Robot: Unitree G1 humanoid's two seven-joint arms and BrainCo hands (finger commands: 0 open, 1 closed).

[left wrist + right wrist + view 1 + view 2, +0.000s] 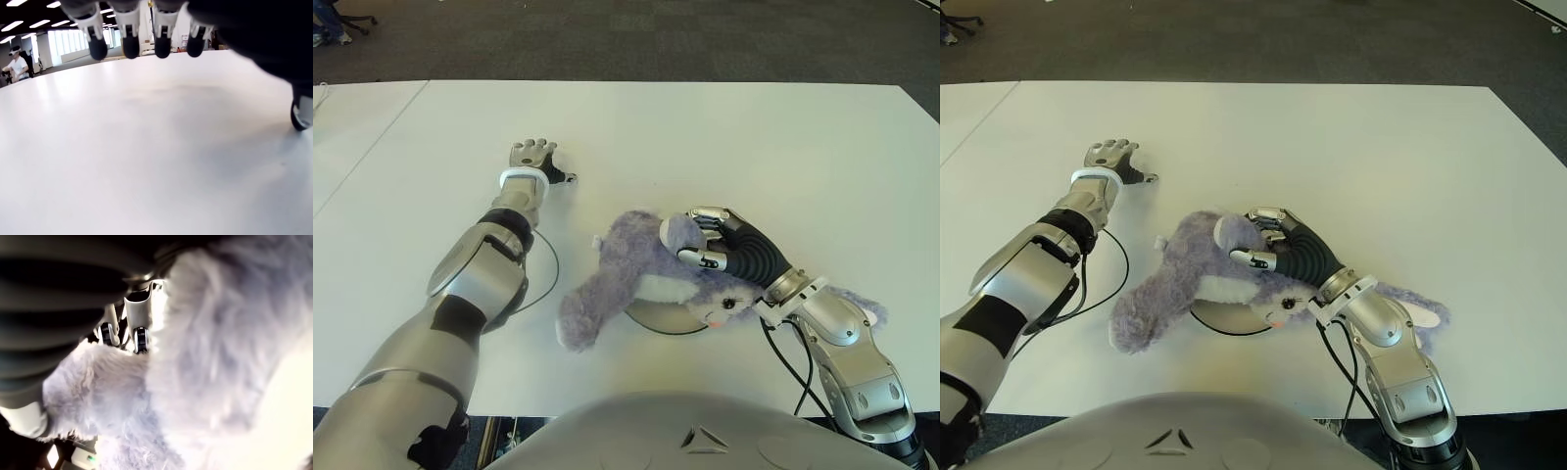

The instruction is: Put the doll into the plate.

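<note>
The right hand has its fingers curled into the purple plush doll, clamped on its upper body; the doll sprawls across the plate, mostly hiding it, near the table's near edge; placement looks nearly done, and next calls for letting go; the left hand, fingers loosely spread, shows far-left, empty.
</note>
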